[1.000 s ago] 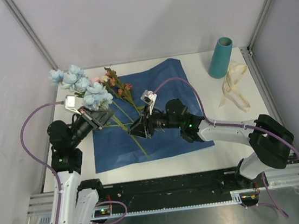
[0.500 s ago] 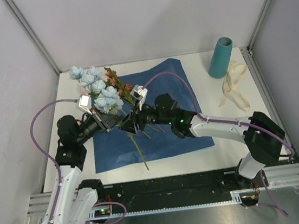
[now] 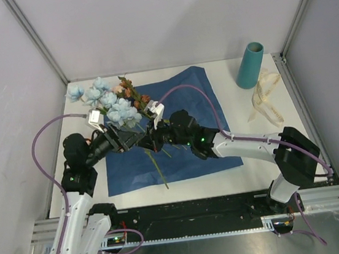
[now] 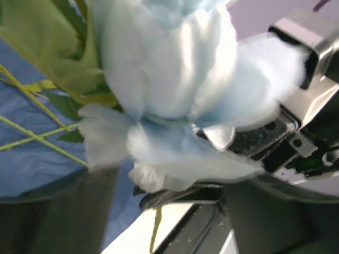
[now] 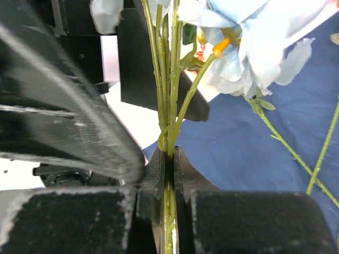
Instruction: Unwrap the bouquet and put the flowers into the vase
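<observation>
My right pincer (image 5: 169, 159): closed tight on a bundle of thin green stems (image 5: 167, 100); the stems run straight up out of the narrow slit between my two pads.
My left pincer (image 3: 123, 139): just left of the right one, nose to nose with it over the blue paper; its dark fingers (image 5: 136, 58) stand apart around the same stems and do not press on them.
Flowers (image 3: 107, 100): one held bunch, with pale blue blossoms to the back left, and separate rust-brown blooms (image 3: 131, 89) lying on the paper just beside them; the heads reach past the paper's back left edge, and the stem ends point toward the near edge of the table (image 3: 253, 154).
Left wrist view: almost filled by one blurred pale blue blossom (image 4: 169, 69) close to the lens.
Blue paper (image 3: 187, 97): spread flat in the middle of the table, dark side up, beneath both pincers; a few loose thin stems lie across it.
Vase (image 3: 250, 65): standing at the back right corner, mouth up, well apart from the flowers.
Ribbon (image 3: 266, 99): in a loose heap just beside the vase's foot.
</observation>
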